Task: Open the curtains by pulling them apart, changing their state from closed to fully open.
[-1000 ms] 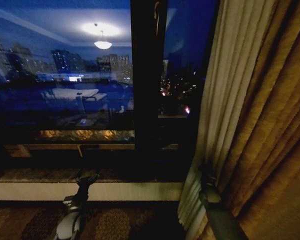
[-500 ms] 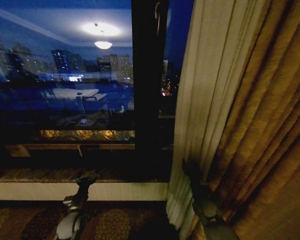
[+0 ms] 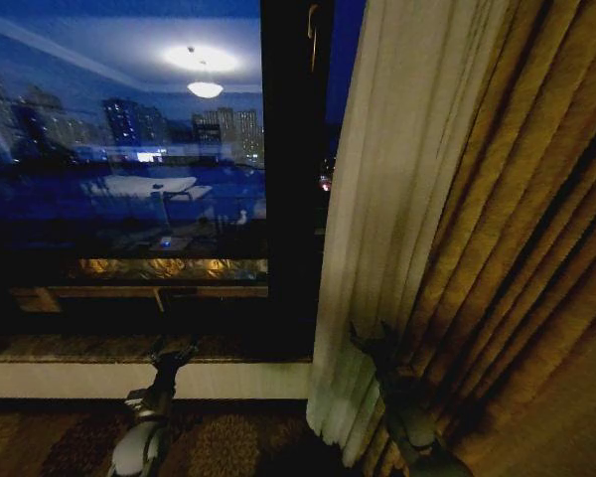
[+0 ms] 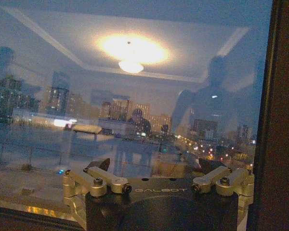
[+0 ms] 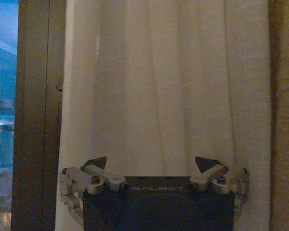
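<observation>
The right tool (image 5: 154, 168), fingers spread wide and holding nothing, faces the sheer curtain (image 3: 377, 199) hanging at the window's right side beside the golden drape (image 3: 517, 248), having pulled the curtain left and let go, so it should now back away.

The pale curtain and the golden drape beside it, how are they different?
The sheer curtain is off-white and thin; the golden drape is darker and looks heavier. The sheer curtain hangs nearer the window frame, the golden drape farther right. The right gripper sits at the sheer curtain, not the golden drape. Both hang long in vertical pleats.
</observation>
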Motion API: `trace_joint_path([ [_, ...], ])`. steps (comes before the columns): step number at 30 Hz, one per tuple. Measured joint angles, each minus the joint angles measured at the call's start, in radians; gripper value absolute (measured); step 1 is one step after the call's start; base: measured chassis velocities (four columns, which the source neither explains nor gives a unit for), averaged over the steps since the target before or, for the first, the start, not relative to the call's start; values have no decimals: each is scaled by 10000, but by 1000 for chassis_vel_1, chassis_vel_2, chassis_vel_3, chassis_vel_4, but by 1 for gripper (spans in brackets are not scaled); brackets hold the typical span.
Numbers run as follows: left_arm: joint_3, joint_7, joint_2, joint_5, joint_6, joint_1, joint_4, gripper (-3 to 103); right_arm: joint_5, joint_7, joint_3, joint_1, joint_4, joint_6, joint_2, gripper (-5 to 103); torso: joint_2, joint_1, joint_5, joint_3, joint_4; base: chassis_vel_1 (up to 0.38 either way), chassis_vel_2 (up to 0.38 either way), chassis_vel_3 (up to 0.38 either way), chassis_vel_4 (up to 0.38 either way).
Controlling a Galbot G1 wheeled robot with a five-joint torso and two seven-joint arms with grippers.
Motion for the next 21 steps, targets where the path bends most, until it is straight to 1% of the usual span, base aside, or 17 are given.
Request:
trace_joint_path([
  [21, 0, 1, 0, 0, 0, 0, 0, 100, -3, -5, 5, 26, -43, 20, 7, 100, -1, 0, 0, 0, 0, 0, 0, 0, 0],
])
